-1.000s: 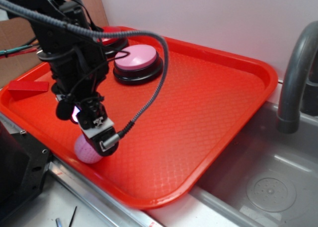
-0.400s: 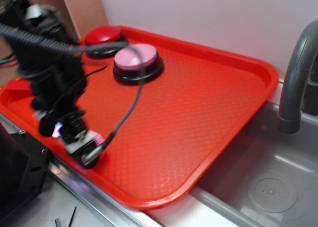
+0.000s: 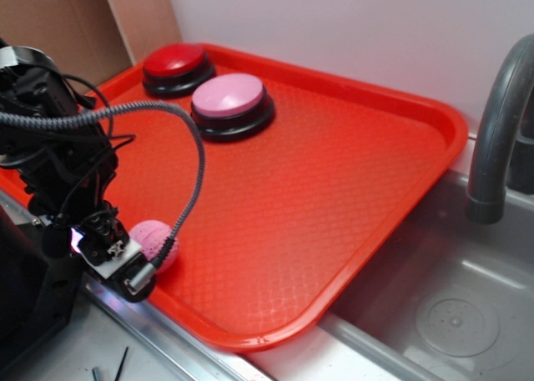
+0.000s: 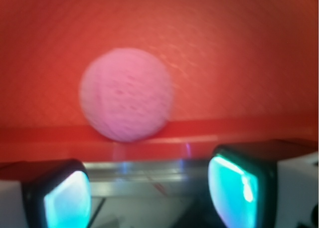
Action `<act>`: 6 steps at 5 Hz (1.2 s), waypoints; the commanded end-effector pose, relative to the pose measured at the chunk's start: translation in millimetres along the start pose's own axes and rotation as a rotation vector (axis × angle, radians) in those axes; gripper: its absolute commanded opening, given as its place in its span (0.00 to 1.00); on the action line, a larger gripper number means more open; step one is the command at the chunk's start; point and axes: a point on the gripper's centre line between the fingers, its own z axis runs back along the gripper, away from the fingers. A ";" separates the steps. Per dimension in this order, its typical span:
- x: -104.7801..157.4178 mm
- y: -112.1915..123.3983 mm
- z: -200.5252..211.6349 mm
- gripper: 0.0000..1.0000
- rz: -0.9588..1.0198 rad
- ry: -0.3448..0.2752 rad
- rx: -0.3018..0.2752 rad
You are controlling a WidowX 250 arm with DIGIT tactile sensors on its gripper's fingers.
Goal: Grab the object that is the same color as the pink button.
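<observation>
Two domed buttons, the pink button (image 3: 229, 96) and a red button (image 3: 173, 61), sit at the far corner of a red tray (image 3: 350, 172). A dimpled pink ball (image 3: 155, 244) rests against the tray's near rim, just beyond the gripper (image 3: 113, 252), whose fingers (image 4: 60, 195) stand spread and empty.

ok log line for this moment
hand: open, empty | small pink dimpled ball: ungrasped, on red plastic tray near front rim | phase: grasp pending

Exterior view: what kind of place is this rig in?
Probably a kitchen-style sink counter used as a test bench: a grey faucet over a steel sink basin, with an orange tray beside it.
</observation>
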 end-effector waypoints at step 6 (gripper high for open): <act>62.5 -14.4 34.9 0.00 -0.200 0.074 0.040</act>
